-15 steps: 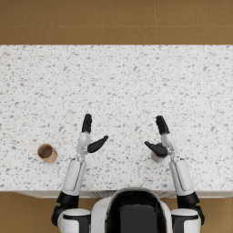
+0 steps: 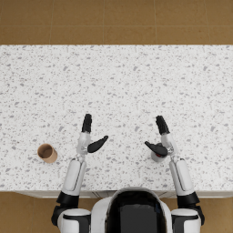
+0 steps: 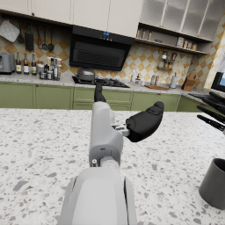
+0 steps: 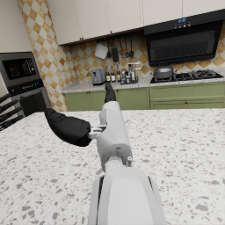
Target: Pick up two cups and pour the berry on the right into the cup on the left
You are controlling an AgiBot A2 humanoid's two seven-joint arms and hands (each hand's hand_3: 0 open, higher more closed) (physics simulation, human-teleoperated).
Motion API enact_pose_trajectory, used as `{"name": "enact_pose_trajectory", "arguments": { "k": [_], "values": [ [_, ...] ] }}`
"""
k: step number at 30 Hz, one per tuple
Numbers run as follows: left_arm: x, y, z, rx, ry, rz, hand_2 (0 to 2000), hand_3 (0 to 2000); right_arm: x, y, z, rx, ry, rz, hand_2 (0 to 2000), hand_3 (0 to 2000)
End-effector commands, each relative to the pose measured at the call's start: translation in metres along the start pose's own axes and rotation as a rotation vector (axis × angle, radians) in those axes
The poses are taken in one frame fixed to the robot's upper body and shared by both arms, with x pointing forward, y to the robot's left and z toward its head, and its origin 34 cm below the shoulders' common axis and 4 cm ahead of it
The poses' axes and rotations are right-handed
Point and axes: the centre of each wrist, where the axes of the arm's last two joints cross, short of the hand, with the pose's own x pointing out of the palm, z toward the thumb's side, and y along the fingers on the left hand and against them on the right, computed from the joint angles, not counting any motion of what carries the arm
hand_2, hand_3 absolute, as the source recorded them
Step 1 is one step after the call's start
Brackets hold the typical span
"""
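Observation:
A brown cup (image 2: 47, 153) stands upright near the table's front edge, well to the left of my left hand (image 2: 88, 138). A small grey cup (image 2: 157, 158) stands by the front edge at the right, partly covered by the thumb of my right hand (image 2: 162, 139). Its inside is hidden, so no berry can be seen. Both hands hover open, fingers pointing away and thumbs turned inward, holding nothing. In the left wrist view the left hand (image 3: 132, 121) is open and the grey cup (image 3: 215, 182) stands off to its side. The right wrist view shows the right hand (image 4: 83, 125) open.
The white speckled table (image 2: 118, 82) stretches far ahead of both hands, with brown floor beyond it. Its front edge lies just in front of the two cups. A kitchen counter with a stove and hood (image 3: 96, 52) shows in the background of the wrist views.

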Motion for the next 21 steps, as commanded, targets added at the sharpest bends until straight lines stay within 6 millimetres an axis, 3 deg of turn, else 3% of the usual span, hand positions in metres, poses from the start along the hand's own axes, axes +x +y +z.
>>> {"name": "enact_pose_trajectory", "arguments": {
  "k": [1,6,11,12,13,16,21],
  "values": [
    [0.001,-0.006,-0.004,0.007,0.007,-0.036,0,0,0.008,0.002,-0.003,-0.017,-0.007,0.001,0,0],
    [-0.006,-0.032,0.014,0.115,0.035,-0.070,0,0,0.016,0.037,0.016,-0.105,0.029,-0.029,0,0],
    [-0.023,-0.059,0.027,0.156,0.226,0.017,0,0,0.013,0.056,0.024,-0.119,0.180,-0.075,0,0],
    [-0.055,-0.077,0.039,0.206,0.263,0.224,0,0,0.013,0.047,0.016,-0.108,0.189,-0.078,0,0],
    [-0.063,-0.082,0.040,0.214,0.283,0.282,0,0,0.013,0.049,0.017,-0.109,0.215,-0.080,0,0],
    [-0.083,-0.098,0.044,0.229,0.318,0.431,0,0,0.013,0.054,0.019,-0.111,0.258,-0.085,0,0],
    [-0.099,-0.116,0.038,0.198,0.326,0.548,0,0,0.013,0.056,0.020,-0.112,0.278,-0.087,0,0]
  ]
}}
